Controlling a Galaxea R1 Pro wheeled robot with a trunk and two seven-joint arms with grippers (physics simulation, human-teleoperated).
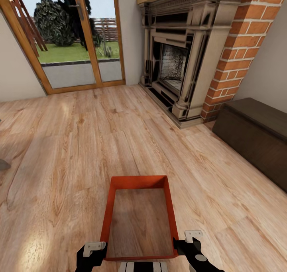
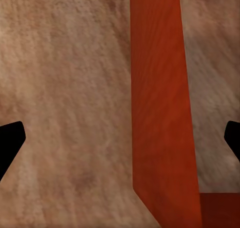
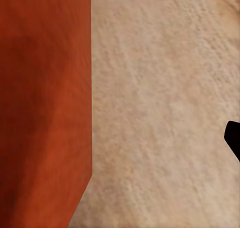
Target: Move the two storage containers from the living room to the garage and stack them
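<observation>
Storage container [image 1: 139, 218]: one orange-red, open-top rectangular bin, lower centre of the head view, between the two arms above the wood-plank floor [image 1: 71, 152]. Walls thin and straight. The bottom reads as see-through, with plank grain showing inside the frame. Likely stiff and light; the smooth walls could slip, so the long side walls near the close corners look the best hold, one arm to each side.

Left gripper [image 1: 92, 251]: at the bin's near left corner, lower left of frame. In the left wrist view its dark fingertips [image 2: 10, 143] stand wide apart with the container wall [image 2: 160, 103] between them; contact cannot be told.

Right gripper [image 1: 190, 242]: at the near right corner, just beside the wall. Whether spread or closed cannot be told; one dark tip shows at the right wrist view's edge.

Surroundings: stone fireplace [image 1: 179, 61] and brick column [image 1: 243, 45], upper right; dark chest [image 1: 255, 132], right edge; glazed door [image 1: 75, 37], upper left.
</observation>
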